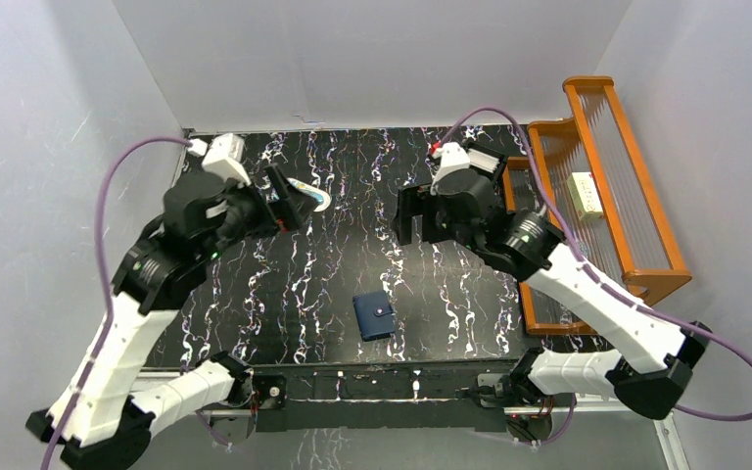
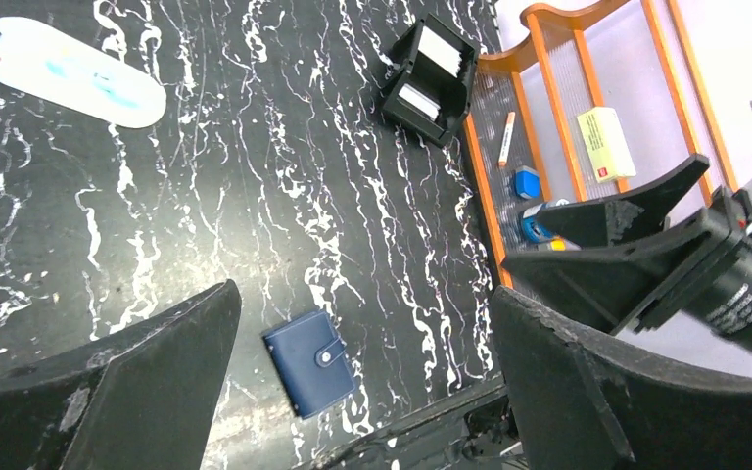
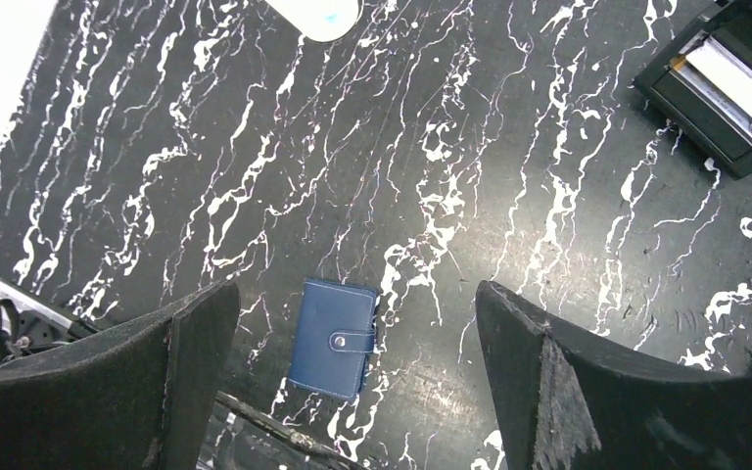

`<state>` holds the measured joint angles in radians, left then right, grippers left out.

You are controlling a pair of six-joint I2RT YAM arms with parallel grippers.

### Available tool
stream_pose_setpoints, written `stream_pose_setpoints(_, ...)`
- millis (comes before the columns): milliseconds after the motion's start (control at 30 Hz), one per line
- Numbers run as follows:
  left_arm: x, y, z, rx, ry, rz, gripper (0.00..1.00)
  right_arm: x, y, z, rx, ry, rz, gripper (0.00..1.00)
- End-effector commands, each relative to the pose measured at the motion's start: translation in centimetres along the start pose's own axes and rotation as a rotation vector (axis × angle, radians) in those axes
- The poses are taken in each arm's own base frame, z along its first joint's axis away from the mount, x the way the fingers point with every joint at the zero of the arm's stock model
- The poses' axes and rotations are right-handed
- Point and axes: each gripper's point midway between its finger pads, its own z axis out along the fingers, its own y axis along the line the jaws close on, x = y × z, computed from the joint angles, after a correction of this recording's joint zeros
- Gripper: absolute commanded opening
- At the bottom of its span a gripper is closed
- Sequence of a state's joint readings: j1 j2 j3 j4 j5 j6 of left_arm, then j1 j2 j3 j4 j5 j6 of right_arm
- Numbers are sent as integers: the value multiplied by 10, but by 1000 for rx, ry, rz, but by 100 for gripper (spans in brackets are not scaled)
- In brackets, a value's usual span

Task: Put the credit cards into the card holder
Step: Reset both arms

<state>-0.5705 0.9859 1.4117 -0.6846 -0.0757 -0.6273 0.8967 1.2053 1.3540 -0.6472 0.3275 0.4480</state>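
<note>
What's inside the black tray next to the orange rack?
White cards lie in both sections of the black tray. How many are stacked, and anything under them, is covered.

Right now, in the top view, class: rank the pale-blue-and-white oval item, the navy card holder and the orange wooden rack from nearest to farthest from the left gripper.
1. The pale-blue-and-white oval item, right beside the left gripper, at the table's far left.
2. The navy card holder, closed, near the table's front edge, about centre.
3. The orange wooden rack, off to the far right.
</note>
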Motion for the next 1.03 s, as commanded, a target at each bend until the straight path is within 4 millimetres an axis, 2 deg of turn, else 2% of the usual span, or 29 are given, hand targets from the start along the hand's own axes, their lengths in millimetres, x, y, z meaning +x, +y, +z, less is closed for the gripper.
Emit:
stream_pose_setpoints(0,15,15,-29,-12,26,58,99,-4,-13,-23,27,-42,49,98)
stream_pose_setpoints(133,38,8,-37,98,59,31,99,4,-24,-36,38,-85,123,98)
stream_pose_setpoints(267,60,16,-39,109,107,16,99,10,-33,-49,30,-135,194,98)
stream_pose_setpoints(400,70,29,-38,75,99,-1,99,11,-42,-60,47,-180,262,98)
stream_pose_setpoints(567,72,36,-33,46,89,-10,99,12,-43,-63,40,-186,284,98)
stream_pose_setpoints(767,62,39,-37,25,41,-11,99,12,-41,-61,37,-181,284,98)
stream_pose_setpoints(1000,61,45,-40,-1,24,-14,99,16,-40,-60,31,-167,285,98)
